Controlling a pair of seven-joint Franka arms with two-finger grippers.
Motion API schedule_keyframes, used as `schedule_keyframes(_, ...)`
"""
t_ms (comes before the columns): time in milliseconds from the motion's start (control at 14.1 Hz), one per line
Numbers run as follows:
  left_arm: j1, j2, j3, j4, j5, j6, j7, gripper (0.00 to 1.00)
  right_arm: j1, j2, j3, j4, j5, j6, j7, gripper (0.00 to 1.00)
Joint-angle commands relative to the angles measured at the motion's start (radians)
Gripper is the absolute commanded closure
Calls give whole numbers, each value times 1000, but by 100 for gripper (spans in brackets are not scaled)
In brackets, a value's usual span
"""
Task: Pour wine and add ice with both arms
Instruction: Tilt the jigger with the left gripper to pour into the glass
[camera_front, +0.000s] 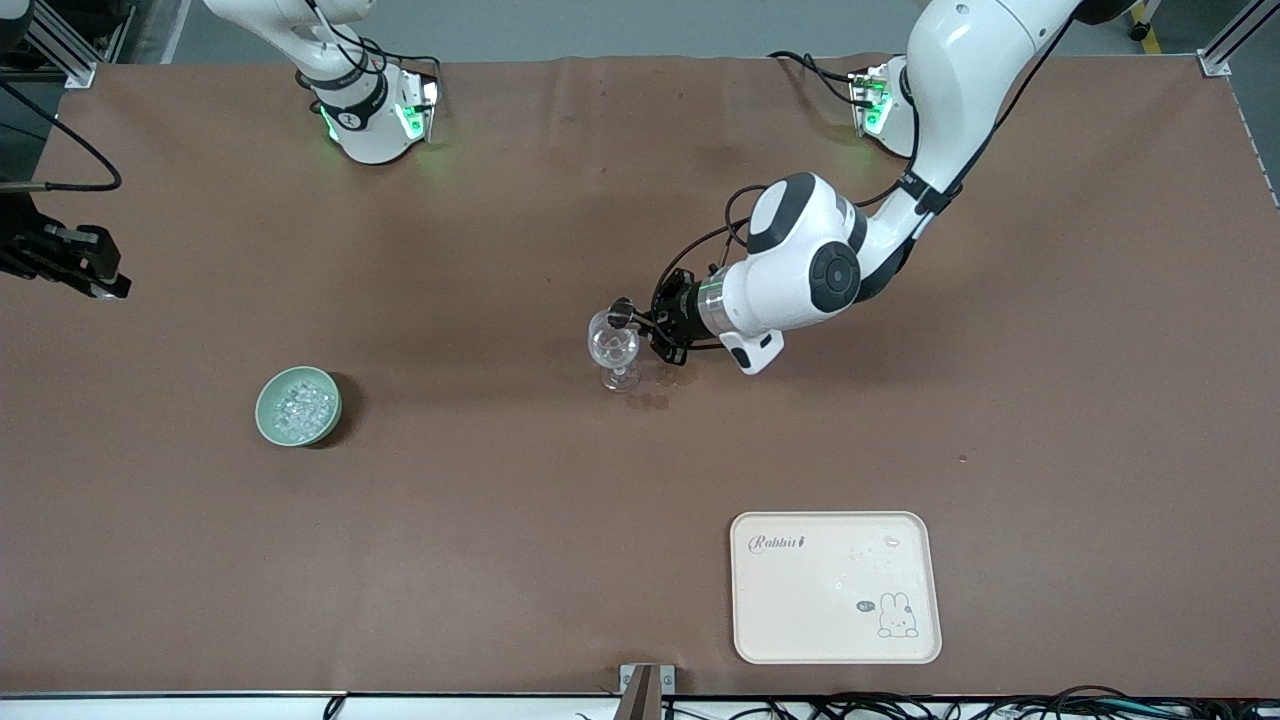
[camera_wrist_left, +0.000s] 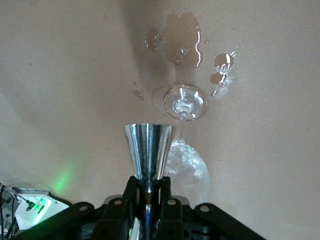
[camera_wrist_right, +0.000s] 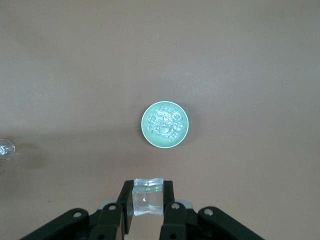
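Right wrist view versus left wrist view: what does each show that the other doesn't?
Right wrist only: the right gripper shut on an ice cube, high over the pale green bowl of ice.
Left wrist only: the left gripper shut on the metal jigger, and wet spills on the table.
Both: the wine glass, seen at the right wrist view's edge.

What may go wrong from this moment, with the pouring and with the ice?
1. The left gripper holds the jigger tipped at the wine glass; wet patches already lie beside the glass foot, so more may spill.
2. The jigger is close to the rim and might knock the glass over.
3. The right gripper pinches a slippery ice cube high over the bowl; it may slip out.
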Motion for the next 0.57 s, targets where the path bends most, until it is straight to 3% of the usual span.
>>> schedule_keyframes(0,-5,8,6,24,23,3,-28,100,-4,-11,3,-4,-4,-1,14,92)
schedule_keyframes(497,33,51,-5,76,-38,-52,54,99,-4,-11,3,-4,-4,-1,14,92)
